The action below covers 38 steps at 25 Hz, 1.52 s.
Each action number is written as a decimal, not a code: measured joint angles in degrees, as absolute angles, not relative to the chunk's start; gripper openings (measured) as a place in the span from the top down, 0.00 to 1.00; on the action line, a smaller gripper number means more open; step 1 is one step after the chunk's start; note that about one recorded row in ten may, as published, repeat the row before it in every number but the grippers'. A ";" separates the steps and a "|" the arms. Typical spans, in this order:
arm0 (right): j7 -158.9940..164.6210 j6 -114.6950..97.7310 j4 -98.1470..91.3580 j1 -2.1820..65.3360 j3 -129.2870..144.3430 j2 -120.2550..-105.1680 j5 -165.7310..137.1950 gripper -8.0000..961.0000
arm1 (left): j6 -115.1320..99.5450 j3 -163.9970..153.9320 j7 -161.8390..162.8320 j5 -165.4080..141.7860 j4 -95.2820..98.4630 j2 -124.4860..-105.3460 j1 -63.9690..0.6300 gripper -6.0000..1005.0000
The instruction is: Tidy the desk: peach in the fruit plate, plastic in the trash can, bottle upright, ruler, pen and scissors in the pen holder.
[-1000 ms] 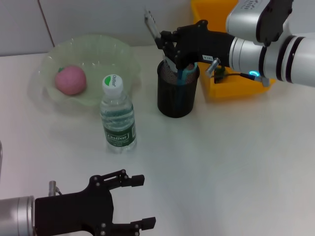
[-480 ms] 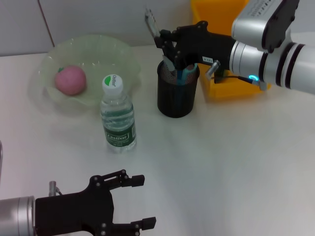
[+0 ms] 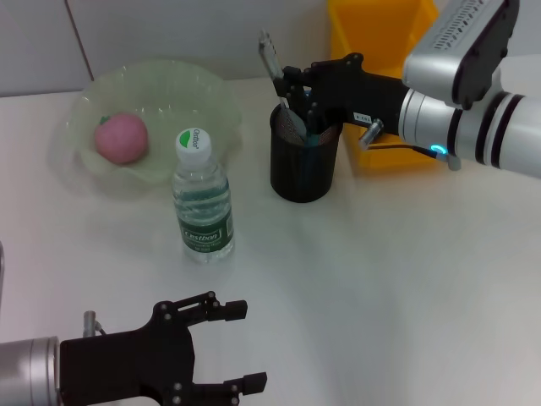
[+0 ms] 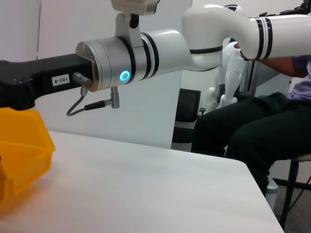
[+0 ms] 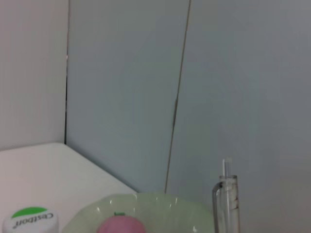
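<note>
- The right pincer [image 3: 297,95] is over the mouth of the black pen holder [image 3: 304,161], its fingers closed on a clear pen [image 3: 272,61] that sticks up and leans away from the arm; the pen's lower end is at the holder's rim.
- In the holder, beside the pen, a blue-handled item shows at the rim; whether it is the scissors cannot be told.
- The right wrist view adds what the head view lacks: the pen's clear top [image 5: 226,196] close up against a grey wall, with the peach [image 5: 121,226], the plate rim [image 5: 160,201] and the bottle cap [image 5: 29,221] low in the picture. It shows none of the pincer's own fingers.
- The left wrist view shows the right arm's forearm, with a lit blue ring, reaching across above the counter [image 4: 146,189], and a corner of the yellow bin [image 4: 24,145].
- In the head view the bottle [image 3: 201,199] stands upright in front of the green plate [image 3: 169,93], the peach [image 3: 121,138] lies in the plate, and the yellow bin [image 3: 380,51] sits to the right of the holder, a little further back.
- The left pincer [image 3: 228,347] hovers low at the near edge of the counter [image 3: 380,279], fingers spread, holding nothing.
- Against one second ago, the right pincer and pen have shifted slightly toward the bin and a little lower; the left pincer has not moved.
</note>
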<state>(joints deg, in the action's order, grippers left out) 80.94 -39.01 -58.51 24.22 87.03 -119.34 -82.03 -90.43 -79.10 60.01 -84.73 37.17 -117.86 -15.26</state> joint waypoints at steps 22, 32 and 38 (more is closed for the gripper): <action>80.42 -62.18 -59.37 17.53 75.56 -119.00 -76.53 0.57 | -93.04 -76.51 59.56 -84.73 37.69 -117.33 -14.08 0.16; 75.05 -102.18 -45.37 17.05 56.71 -113.30 -95.40 0.15 | -97.18 -71.65 58.06 -84.73 37.31 -117.02 -12.97 0.16; 73.35 -104.83 -41.22 17.58 56.05 -113.72 -101.53 0.14 | -97.30 -71.62 58.02 -84.73 37.27 -117.28 -13.09 0.16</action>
